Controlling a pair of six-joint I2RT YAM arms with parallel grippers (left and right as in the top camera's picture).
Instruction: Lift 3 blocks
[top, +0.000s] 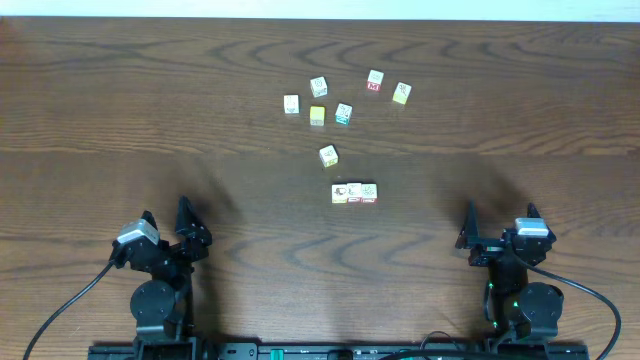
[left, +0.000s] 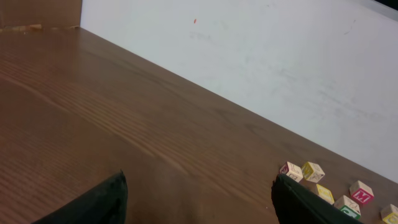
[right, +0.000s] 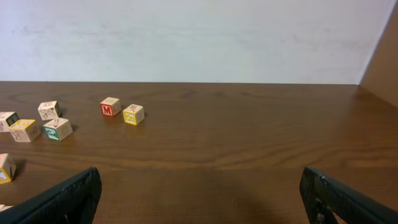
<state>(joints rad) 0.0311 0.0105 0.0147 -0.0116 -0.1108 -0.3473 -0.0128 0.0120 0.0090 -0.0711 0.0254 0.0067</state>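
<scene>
The three blocks (top: 355, 192) sit in a tight row, side by side and touching, a little nearer the arms than the middle of the bench (top: 100, 100) and roughly midway between the two arms. Nothing is holding them or touching them from above.

Just behind the row, a single cube (top: 328, 155) stands apart on its own. Farther back is a loose scatter of six more: a plain yellow cube (top: 317, 115) beside one with teal markings (top: 343, 113), two pale ones (top: 291, 103) to their left, and a red-faced cube (top: 375, 81) next to a yellow-marked one (top: 401, 93) towards the far edge. A white wall (right: 199, 37) runs behind the bench.

Both arms are at the near edge, well away from every cube. The left fingers (top: 186, 210) are spread wide with nothing between them. The right fingers (top: 468, 218) gape wider still, also empty, with only bare wood showing between them in the wrist views.
</scene>
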